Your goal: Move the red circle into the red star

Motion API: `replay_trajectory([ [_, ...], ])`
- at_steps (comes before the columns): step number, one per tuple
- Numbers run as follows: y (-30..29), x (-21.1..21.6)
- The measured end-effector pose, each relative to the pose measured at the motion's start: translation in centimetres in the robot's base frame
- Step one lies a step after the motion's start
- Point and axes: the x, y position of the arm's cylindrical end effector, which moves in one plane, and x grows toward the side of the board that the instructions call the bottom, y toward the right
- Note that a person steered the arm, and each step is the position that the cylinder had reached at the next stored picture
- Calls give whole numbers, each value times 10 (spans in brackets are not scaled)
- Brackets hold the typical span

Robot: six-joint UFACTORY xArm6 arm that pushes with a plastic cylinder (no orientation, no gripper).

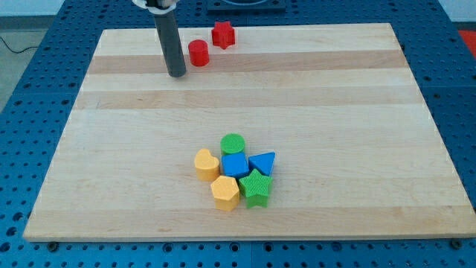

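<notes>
1. count: eight blocks were on the wooden board (312, 89); two red, two yellow, two green, two blue.
2. the red circle (198, 53) stood upright near the view's top, left of centre. it was a short round cylinder, axis vertical; being round, it showed no pointing direction.
3. the red star (222, 34) lay just up and to the view's right of the red circle, close to the board's top edge. a narrow gap separated the two; they were not touching.
4. my tip (177, 74) rested on the board just to the view's left of the red circle, slightly lower in the view. whether it touched the circle could not be told. the arm carried a plain rod only, so there were no pincers to be released or clenched, and nothing was grasped.
5. the other six blocks sat clustered well apart, toward the view's bottom centre: green circle (233, 144) at the top, blue cube (234, 165) below it, blue triangle (262, 162) to the right, yellow block (207, 164) to the left, yellow hexagon (224, 192) and green star (256, 187) at the bottom.
6. the board lay on a blue perforated table (30, 112).
</notes>
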Motion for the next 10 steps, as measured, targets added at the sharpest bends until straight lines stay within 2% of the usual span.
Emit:
replay_trajectory([
  [1,17,-29],
  [2,45,-36],
  [5,48,-13],
  [9,69,-28],
  [10,115,-12],
])
